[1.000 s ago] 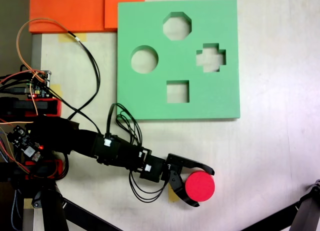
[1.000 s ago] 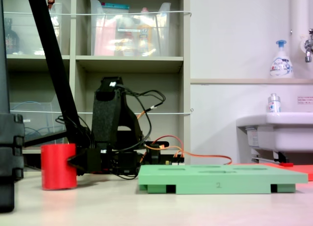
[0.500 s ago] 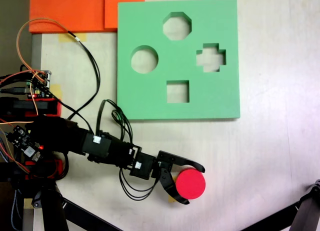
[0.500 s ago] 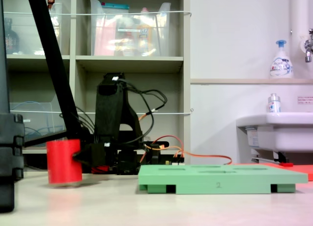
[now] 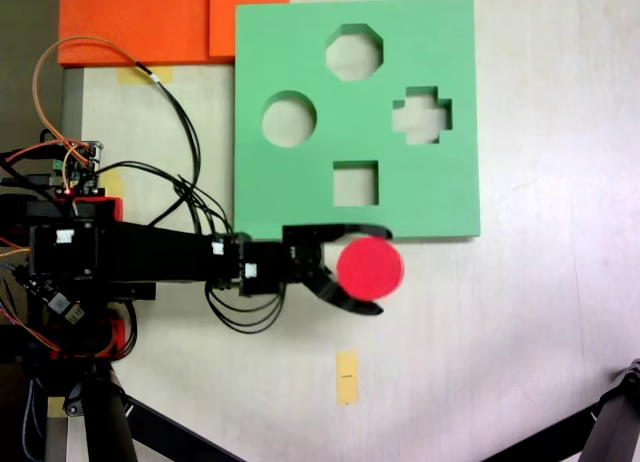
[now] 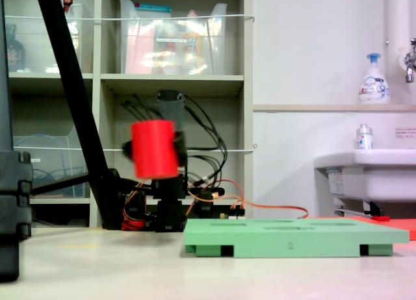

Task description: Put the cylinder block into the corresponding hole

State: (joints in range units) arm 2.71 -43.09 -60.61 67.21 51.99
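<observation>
A: What sits nearest in the low fixed view?
B: The bare table (image 6: 97, 274) in front; then the green foam board (image 6: 292, 238) lying flat on it; beyond the board's left end, the cylinder block (image 6: 155, 149) hangs in the air, well clear of the table and slightly blurred; behind it stand the black arm (image 6: 170, 183) and its wires, then a shelf unit (image 6: 175, 86) and, at the right, a sink (image 6: 367, 173).

A: And the pincer?
B: In the fixed view from above, the gripper (image 5: 380, 269) is clamped on the cylinder block (image 5: 370, 268); one black jaw curves along the block's upper side and the other along its lower side, both against its round wall.

A: Where is the block against the board?
B: From above it lies just off the green foam board's (image 5: 300, 42) lower edge, below and slightly right of the square cut-out (image 5: 356, 183); the corresponding hole (image 5: 289, 119) is up and to the left, well apart from it; the octagonal cut-out (image 5: 354, 52) sits farther up; a small yellow tape strip (image 5: 346, 376) lies on the table (image 5: 540, 312) below the gripper.
</observation>
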